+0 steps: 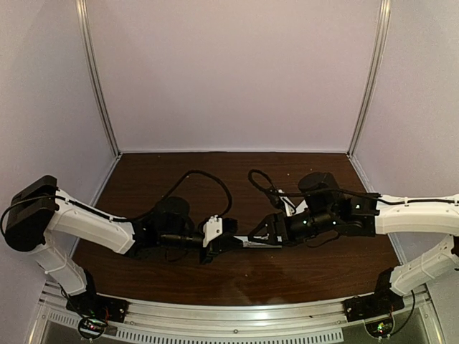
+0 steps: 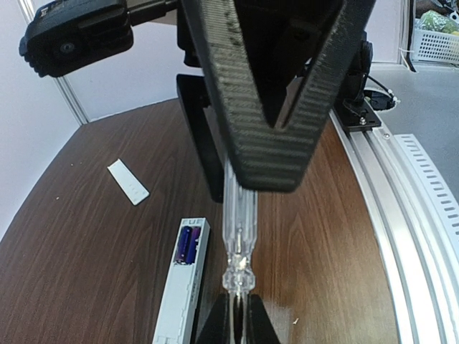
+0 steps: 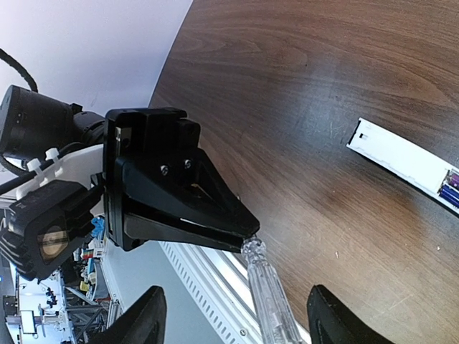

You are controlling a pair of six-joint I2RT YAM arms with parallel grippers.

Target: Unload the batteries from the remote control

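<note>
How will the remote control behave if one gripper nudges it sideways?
The remote control lies flat on the wooden table, so it would probably slide or pivot rather than roll. It looks like a rigid bar, unlikely to flex. With its bay open, the batteries might jostle loose.

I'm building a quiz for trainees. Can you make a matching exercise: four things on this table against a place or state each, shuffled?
1 screwdriver
2 batteries
3 thin white strip
4 right tool

A lying alone on the table
B open
C gripped by the left tool
D inside the remote

Pairs: 1-C, 2-D, 3-A, 4-B
</note>
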